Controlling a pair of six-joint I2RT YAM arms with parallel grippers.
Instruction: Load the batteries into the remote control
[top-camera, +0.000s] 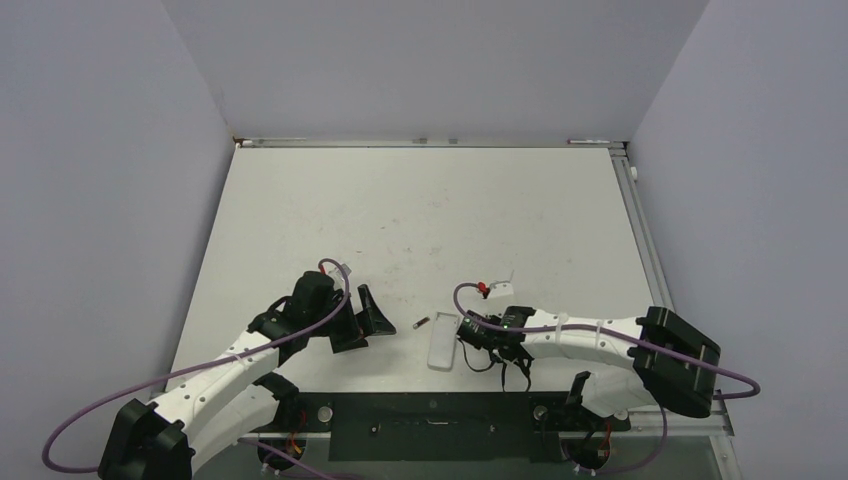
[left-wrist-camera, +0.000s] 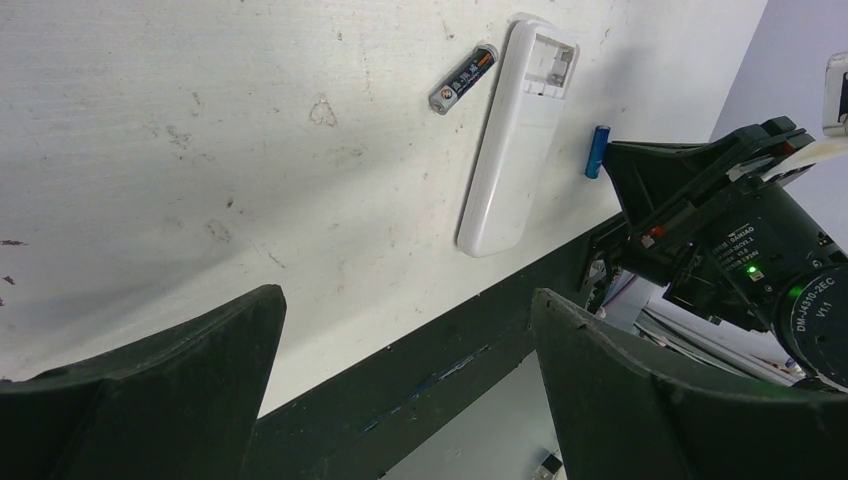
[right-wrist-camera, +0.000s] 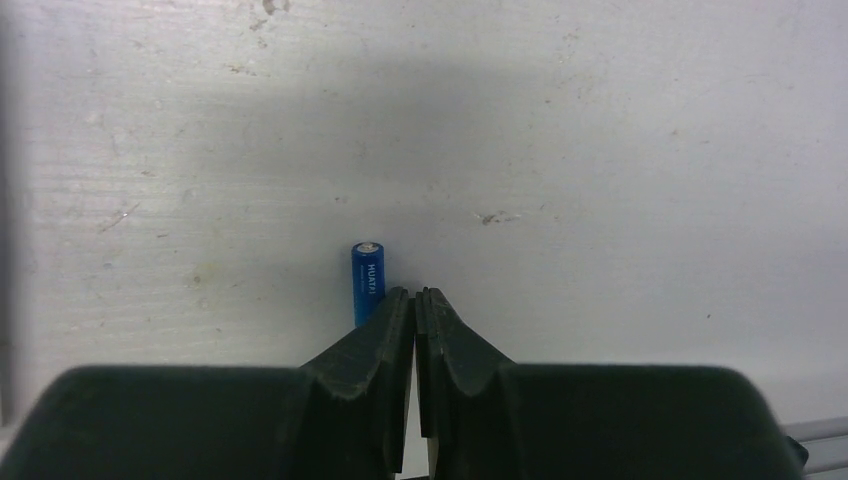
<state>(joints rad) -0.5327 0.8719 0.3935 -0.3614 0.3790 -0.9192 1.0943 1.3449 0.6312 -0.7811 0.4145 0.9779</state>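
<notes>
The white remote control (top-camera: 443, 342) lies back-up near the table's front edge; its battery compartment is open in the left wrist view (left-wrist-camera: 505, 160). The dark battery (top-camera: 422, 323) lies loose on the table just left of the remote's far end (left-wrist-camera: 462, 80). The blue battery (right-wrist-camera: 368, 283) lies on the table right of the remote (left-wrist-camera: 597, 152), against the outside of my right gripper's left finger and not between the jaws. My right gripper (right-wrist-camera: 415, 296) is shut and empty, right beside the remote (top-camera: 466, 332). My left gripper (top-camera: 362, 322) is open and empty, left of the dark battery.
The right arm's own white bracket with a red connector beside it shows just beyond the right gripper. The black strip of the table's front edge (left-wrist-camera: 430, 370) runs close under the remote's near end. Grey walls enclose the table.
</notes>
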